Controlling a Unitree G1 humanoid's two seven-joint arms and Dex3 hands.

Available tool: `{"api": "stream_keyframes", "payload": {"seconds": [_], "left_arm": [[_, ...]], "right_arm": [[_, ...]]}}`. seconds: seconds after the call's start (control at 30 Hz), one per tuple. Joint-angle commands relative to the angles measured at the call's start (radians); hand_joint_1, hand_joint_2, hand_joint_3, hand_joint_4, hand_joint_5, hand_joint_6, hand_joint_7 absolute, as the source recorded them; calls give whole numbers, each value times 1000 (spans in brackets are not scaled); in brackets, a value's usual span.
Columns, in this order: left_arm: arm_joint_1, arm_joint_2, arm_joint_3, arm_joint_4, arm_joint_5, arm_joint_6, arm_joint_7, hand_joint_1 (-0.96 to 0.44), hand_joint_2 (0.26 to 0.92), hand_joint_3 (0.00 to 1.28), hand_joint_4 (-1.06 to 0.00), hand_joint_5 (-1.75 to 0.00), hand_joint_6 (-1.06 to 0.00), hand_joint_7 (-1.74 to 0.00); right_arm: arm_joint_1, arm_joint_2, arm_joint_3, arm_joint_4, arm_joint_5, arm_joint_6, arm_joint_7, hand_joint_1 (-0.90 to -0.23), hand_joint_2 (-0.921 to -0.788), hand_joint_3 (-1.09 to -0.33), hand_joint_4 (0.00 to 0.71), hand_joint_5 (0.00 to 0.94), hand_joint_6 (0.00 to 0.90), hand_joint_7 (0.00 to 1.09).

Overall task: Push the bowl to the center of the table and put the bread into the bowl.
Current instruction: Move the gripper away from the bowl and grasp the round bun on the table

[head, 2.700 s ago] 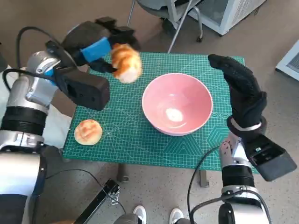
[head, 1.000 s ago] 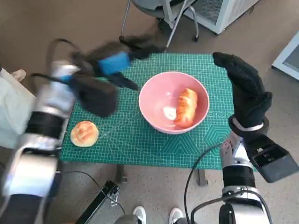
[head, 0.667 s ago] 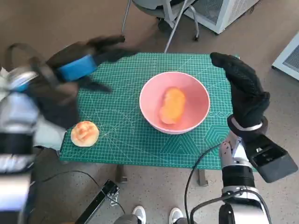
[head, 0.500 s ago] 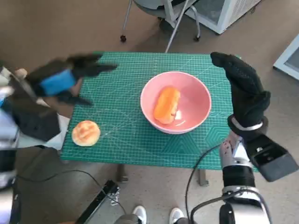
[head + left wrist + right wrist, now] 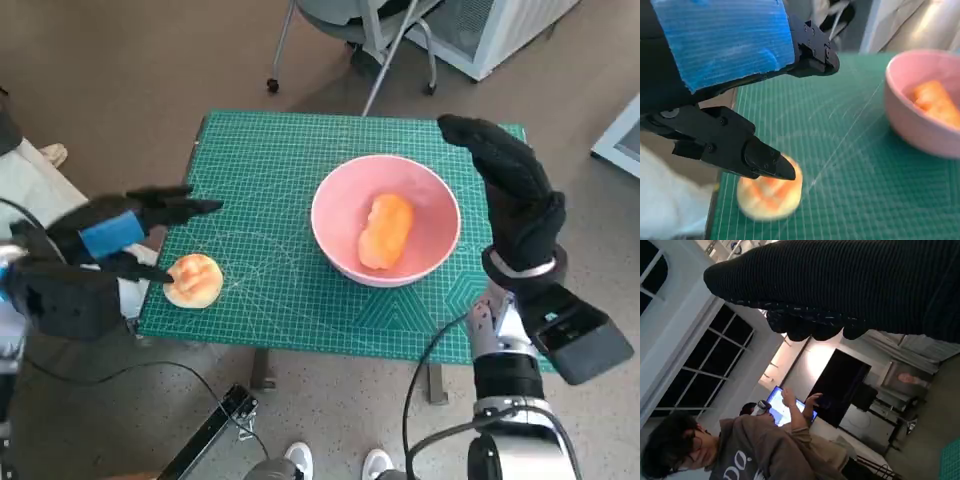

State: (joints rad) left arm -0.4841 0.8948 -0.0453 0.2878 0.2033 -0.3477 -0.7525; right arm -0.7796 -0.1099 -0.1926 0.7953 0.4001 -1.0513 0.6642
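The pink bowl (image 5: 331,193) stands right of the middle of the green mat, and an orange bread loaf (image 5: 385,231) lies inside it; both show in the left wrist view too, bowl (image 5: 905,127) and loaf (image 5: 937,101). A round bun (image 5: 194,280) sits near the mat's front left corner. My left hand (image 5: 120,232) hovers over that corner with its fingers spread above the bun (image 5: 770,195), holding nothing. My right hand (image 5: 510,190) stands upright beside the bowl's right side, fingers extended and empty.
The green cutting mat (image 5: 270,160) covers the small table. A chair base (image 5: 390,40) and a white cabinet (image 5: 500,30) stand behind the table. A person (image 5: 740,450) in a brown hoodie shows in the right wrist view. White cloth (image 5: 30,190) lies at the left.
My left hand released the loaf, which now lies in the bowl, then drew back left and down to hover over the bun. The right hand has barely moved.
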Motion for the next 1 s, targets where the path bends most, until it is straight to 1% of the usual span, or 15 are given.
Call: {"api": "stream_keyframes", "payload": {"seconds": [0.03, 0.23, 0.43, 0.57, 0.7, 0.77, 0.8, 0.83, 0.87, 0.9, 0.93, 0.97, 1.0], "left_arm": [[21, -15, -17, -16, 23, 27, 18, -148, 790, 0, -246, -2, -388, -37], [2, -45, -58, 60, 47, 4, 27, -145, 780, 2, -253, -4, -395, -31], [-46, -81, -122, 191, 106, -15, 43, -143, 785, 8, -243, 0, -382, -16], [-86, -110, -195, 304, 199, 12, 68, -146, 790, 10, -239, 0, -370, -8], [-121, -133, -258, 382, 285, 42, 96, -137, 795, 11, -248, -5, -368, -5], [-138, -143, -285, 416, 320, 47, 111, -119, 808, 14, -287, -15, -392, -14], [-145, -147, -295, 430, 332, 47, 117, -101, 827, 17, -354, -22, -449, -28], [-152, -149, -305, 444, 342, 45, 125, -89, 840, 18, -399, -25, -486, -35], [-158, -151, -312, 456, 348, 41, 131, -75, 859, 24, -488, -57, -563, -67], [-162, -150, -317, 468, 353, 31, 141, -70, 868, 24, -524, -60, -592, -75], [-166, -150, -322, 477, 356, 22, 149, -172, 887, 75, -642, -106, -585, -528], [-169, -147, -325, 486, 357, 7, 159, -237, 899, 119, -714, -139, -568, -832], [-171, -144, -327, 492, 358, -4, 166, -190, 904, 116, -704, -347, -568, -911]], "right_arm": [[4, 5, -1, 8, 23, 21, 27, -602, -921, -738, 332, 3, -1, 855], [9, 6, 2, -3, 31, 26, 41, -605, -921, -740, 335, 5, -1, 852], [12, -1, -1, -8, 35, 27, 49, -603, -921, -739, 336, 4, -1, 852], [21, -5, 0, -24, 30, 29, 46, -595, -921, -740, 336, 4, -1, 852], [27, -9, -1, -35, 26, 33, 42, -597, -921, -739, 333, 3, 0, 855], [29, -11, -1, -39, 25, 36, 39, -601, -921, -738, 332, 2, 0, 855], [30, -11, -2, -41, 25, 38, 39, -602, -921, -737, 331, 1, 0, 856], [31, -12, -2, -43, 25, 40, 37, -604, -921, -737, 331, 1, 0, 856], [32, -12, -3, -45, 24, 41, 36, -605, -921, -735, 329, 1, 0, 856], [33, -12, -3, -47, 23, 42, 34, -606, -921, -735, 329, 0, 0, 856], [34, -12, -4, -49, 22, 43, 32, -608, -921, -733, 327, 0, 0, 856], [35, -13, -4, -51, 21, 44, 30, -610, -921, -732, 327, 0, 1, 856], [37, -12, -4, -53, 20, 45, 28, -612, -921, -731, 326, 0, 1, 856]]}}
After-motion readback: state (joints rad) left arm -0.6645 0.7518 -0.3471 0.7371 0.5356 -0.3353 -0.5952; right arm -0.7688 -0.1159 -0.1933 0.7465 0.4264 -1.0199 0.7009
